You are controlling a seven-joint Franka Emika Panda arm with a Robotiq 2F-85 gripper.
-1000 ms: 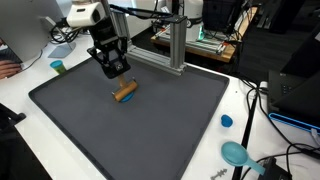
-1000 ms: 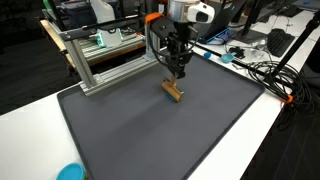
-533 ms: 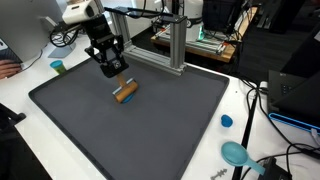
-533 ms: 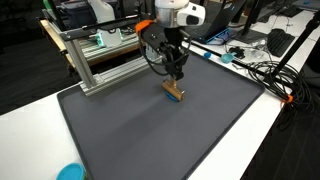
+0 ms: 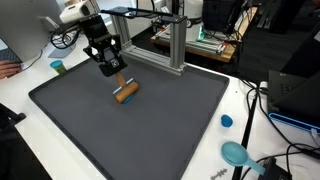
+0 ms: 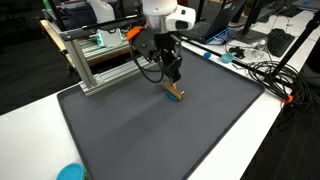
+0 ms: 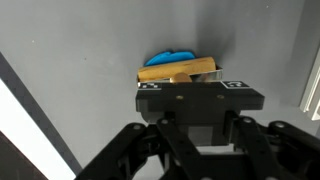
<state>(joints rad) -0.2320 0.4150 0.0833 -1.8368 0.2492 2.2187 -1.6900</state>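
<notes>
Wooden roller (image 5: 126, 94) barely shifted; claw (image 5: 118, 79) grips.

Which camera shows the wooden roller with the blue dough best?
The wrist view: the wooden roller sits large and centred, the blue dough under it clear. In both exterior views it is small on the mat, near the hand.

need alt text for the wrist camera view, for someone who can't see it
Looking down past the black gripper, which appears closed on a small wooden roller with a blue piece showing behind it, over a dark grey mat. A white strip of table edge crosses the lower left corner.
</notes>
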